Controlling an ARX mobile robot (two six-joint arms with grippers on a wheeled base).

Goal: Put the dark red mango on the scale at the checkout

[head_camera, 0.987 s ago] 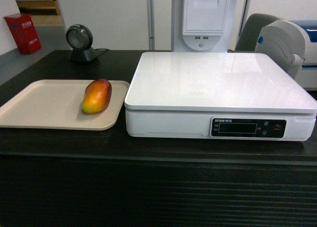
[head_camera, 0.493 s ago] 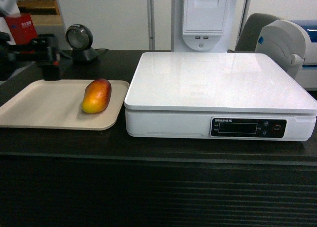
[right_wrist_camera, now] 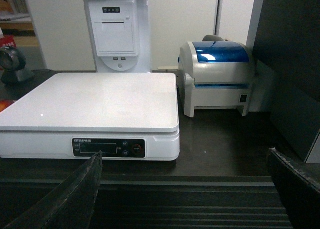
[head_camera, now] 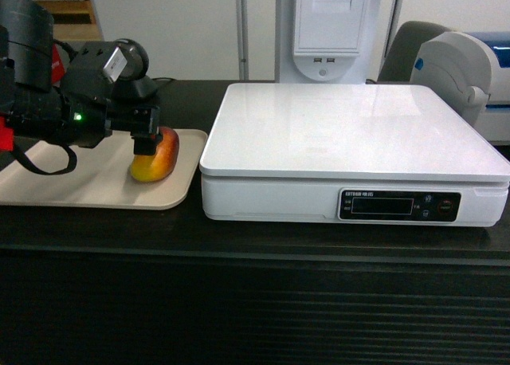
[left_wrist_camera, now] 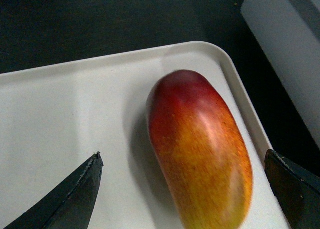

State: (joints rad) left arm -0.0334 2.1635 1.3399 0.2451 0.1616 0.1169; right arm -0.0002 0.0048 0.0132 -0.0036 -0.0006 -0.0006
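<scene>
The dark red mango (head_camera: 162, 156) lies on the right part of a beige tray (head_camera: 72, 178), red end pointing away from me, yellow end near. My left gripper (head_camera: 146, 139) has come in from the left and hangs open just over it. In the left wrist view the mango (left_wrist_camera: 200, 149) lies between the spread fingertips (left_wrist_camera: 80, 189), with neither touching it. The white scale (head_camera: 351, 130) stands bare to the right on the dark checkout (head_camera: 239, 301). My right gripper (right_wrist_camera: 185, 154) is open and empty, low in front of the counter's ribbed panel, facing the scale (right_wrist_camera: 95, 101).
A round black scanner (head_camera: 131, 66) stands behind the tray. A white-and-blue label printer (right_wrist_camera: 220, 76) sits right of the scale, and a white receipt terminal (head_camera: 328, 30) rises behind it. The tray's right rim (left_wrist_camera: 245, 99) runs close to the scale's left side.
The left arm, at first absent, has swept in from the left across the tray and now stands over the mango. Mango, tray and scale have not moved.
</scene>
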